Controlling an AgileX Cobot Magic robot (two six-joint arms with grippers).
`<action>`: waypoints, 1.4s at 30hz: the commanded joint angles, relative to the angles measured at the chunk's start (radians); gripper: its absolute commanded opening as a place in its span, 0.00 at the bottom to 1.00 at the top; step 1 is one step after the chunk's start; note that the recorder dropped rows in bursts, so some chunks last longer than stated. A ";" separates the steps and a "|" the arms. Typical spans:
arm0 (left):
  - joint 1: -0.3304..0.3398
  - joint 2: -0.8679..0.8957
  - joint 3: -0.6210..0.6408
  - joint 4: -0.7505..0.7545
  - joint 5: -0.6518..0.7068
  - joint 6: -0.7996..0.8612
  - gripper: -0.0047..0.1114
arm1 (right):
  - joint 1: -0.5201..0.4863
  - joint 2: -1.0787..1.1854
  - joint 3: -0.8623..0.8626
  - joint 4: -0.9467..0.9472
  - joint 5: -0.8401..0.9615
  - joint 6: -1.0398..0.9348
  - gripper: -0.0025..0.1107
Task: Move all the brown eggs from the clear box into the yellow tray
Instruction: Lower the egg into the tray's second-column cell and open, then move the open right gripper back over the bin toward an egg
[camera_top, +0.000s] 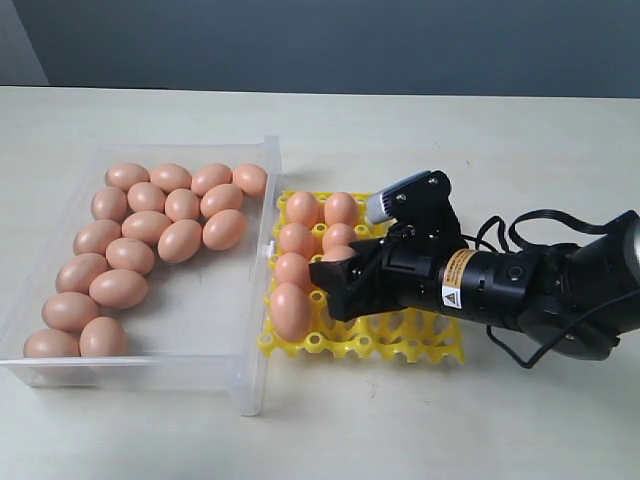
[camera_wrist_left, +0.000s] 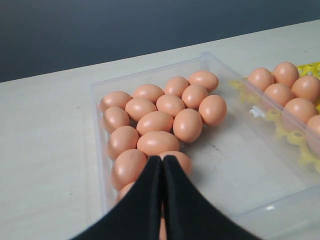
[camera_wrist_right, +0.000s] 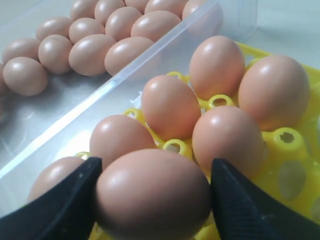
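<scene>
Tabletop (camera_top: 420, 120) bears clear box (camera_top: 262, 300) beside yellow tray (camera_top: 400, 345), pincer (camera_wrist_right: 155, 180) clasping egg (camera_wrist_right: 150, 210).

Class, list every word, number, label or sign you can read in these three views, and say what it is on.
Orange and white sticker on the right arm, near its wrist: shows a black warning triangle; its print is too small to read.
No other text: none on the brown eggs, clear box or yellow tray.

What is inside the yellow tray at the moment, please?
Six brown eggs sit in the yellow tray's cups nearest the clear box; a seventh egg is between the right gripper's fingers. The right arm covers several cups, so their contents cannot be seen.
</scene>
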 joint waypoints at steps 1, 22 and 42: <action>-0.001 -0.005 0.004 0.000 -0.010 -0.001 0.04 | -0.004 -0.001 0.002 0.020 0.031 -0.023 0.52; -0.001 -0.005 0.004 0.000 -0.010 -0.001 0.04 | 0.003 -0.342 0.002 0.093 0.369 -0.025 0.61; -0.001 -0.005 0.004 0.000 -0.010 -0.001 0.04 | 0.396 -0.008 -0.845 -0.006 1.189 -0.316 0.58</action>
